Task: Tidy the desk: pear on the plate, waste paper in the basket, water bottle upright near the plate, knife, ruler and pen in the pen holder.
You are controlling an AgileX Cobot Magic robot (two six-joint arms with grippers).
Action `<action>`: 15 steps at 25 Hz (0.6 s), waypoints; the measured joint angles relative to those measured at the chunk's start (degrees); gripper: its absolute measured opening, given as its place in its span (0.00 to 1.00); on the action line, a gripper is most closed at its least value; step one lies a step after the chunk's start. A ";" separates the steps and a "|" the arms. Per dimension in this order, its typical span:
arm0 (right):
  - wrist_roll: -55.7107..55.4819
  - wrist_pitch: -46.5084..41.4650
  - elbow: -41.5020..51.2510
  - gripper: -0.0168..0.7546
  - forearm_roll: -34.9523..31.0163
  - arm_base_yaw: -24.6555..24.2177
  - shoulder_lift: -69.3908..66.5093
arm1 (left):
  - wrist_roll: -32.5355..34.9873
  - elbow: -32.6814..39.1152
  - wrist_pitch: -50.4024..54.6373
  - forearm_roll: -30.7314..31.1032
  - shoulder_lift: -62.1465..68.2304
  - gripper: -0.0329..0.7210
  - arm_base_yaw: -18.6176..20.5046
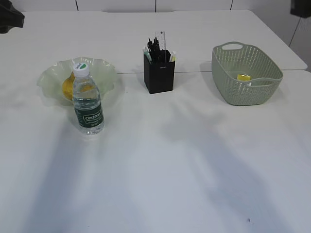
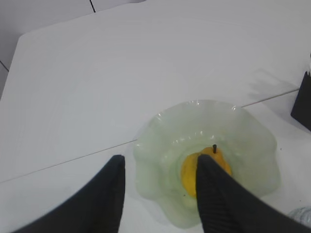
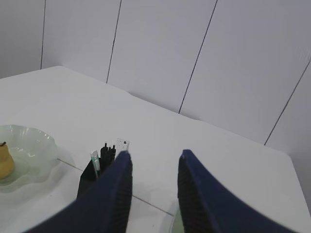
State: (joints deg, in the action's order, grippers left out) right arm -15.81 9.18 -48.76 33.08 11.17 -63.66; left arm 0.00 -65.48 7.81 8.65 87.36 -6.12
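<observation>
the pear (image 1: 68,86) sits in the green plate (image 1: 104,73) at the far left of the white tabletop (image 1: 160,160). the water bottle (image 1: 87,104) stands up just in front of the plate. the black pen holder (image 1: 159,72) is in the middle with the ruler (image 1: 161,42) and pens sticking out. the basket (image 1: 245,73) is on the right with yellow paper (image 1: 243,77) inside. the left fingers (image 2: 160,194) hang above the plate, partly open, holding nothing. the right fingers (image 3: 154,194) are up high, partly open and empty.

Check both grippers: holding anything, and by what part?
Nothing held. The left gripper is open above the plate and pear, jaws empty. The right gripper is open too, with nothing between its jaws.
</observation>
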 joint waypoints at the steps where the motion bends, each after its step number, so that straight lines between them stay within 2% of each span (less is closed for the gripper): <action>1: 0.00 -0.37 1.18 0.34 -0.03 0.00 1.35 | 0.00 0.00 -0.14 0.00 0.00 0.49 0.00; 15: -1.42 -6.06 15.71 0.34 -0.86 0.00 16.73 | 0.00 0.30 -1.64 0.48 -1.27 0.47 -0.10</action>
State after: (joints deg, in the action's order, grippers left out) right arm -17.22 3.13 -33.06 32.22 11.17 -46.94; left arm 0.00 -65.18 6.17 9.13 86.09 -6.22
